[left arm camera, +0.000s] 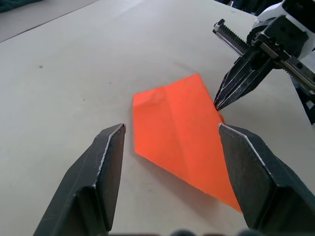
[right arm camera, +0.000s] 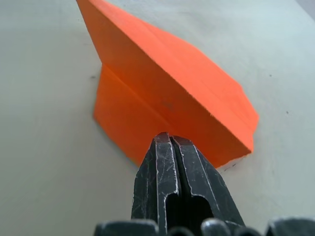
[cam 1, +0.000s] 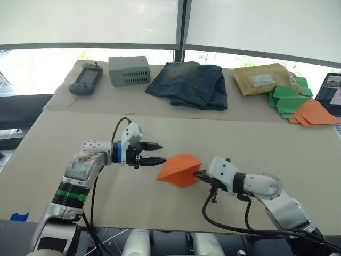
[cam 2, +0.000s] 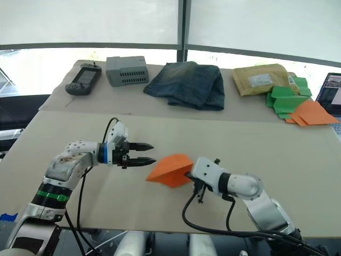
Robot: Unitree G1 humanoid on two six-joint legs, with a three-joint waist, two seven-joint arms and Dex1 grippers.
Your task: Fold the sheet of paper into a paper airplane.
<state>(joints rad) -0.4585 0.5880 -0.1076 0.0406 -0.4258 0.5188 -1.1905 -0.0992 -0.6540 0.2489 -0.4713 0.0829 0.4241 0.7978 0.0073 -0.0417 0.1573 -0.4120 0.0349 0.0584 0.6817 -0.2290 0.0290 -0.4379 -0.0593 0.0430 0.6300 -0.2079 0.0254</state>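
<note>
The bright orange sheet of paper [cam 1: 180, 169] lies mid-table, folded into a pointed wedge with layered flaps, much like a paper airplane, one flap raised off the table. My right gripper [cam 1: 201, 175] is shut and touching its right edge; in the right wrist view the closed fingertips [right arm camera: 169, 140] meet the paper [right arm camera: 167, 83] at a crease. Just left of the paper's point, my left gripper [cam 1: 157, 152] is open, its fingers apart and not touching the paper. The left wrist view shows the paper [left arm camera: 182, 137] beyond its spread fingers [left arm camera: 106, 167].
Along the back of the table lie a handheld device [cam 1: 85, 80], a grey box [cam 1: 129, 70], folded jeans [cam 1: 189, 82] and a padded envelope [cam 1: 262, 79]. Green paper shapes [cam 1: 287, 98], paler orange pieces [cam 1: 314, 113] and a laptop [cam 1: 330, 93] sit far right.
</note>
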